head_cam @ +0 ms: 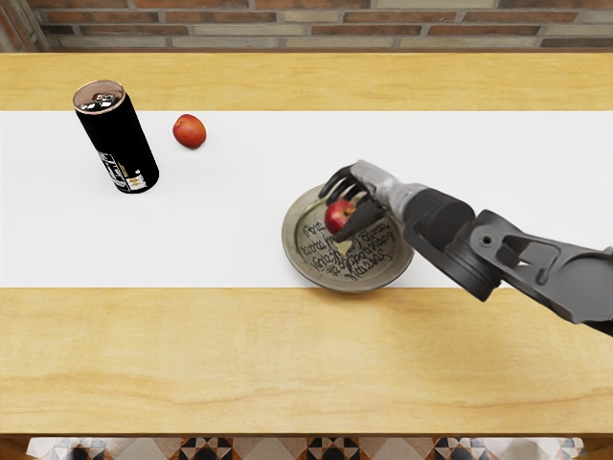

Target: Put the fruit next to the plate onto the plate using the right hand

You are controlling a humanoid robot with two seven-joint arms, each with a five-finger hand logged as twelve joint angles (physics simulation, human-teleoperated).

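Note:
A round grey plate with dark writing lies on the white runner, right of centre. Over its upper part my right hand holds a red fruit, fingers curled around it from above and behind. Whether the fruit touches the plate I cannot tell. The right arm comes in from the right edge. A second red fruit lies far off at the upper left of the runner. No left arm shows.
A black drink can with a copper top stands tilted-looking at the upper left, beside the second fruit. The white runner crosses a wooden table; a brick wall lies behind.

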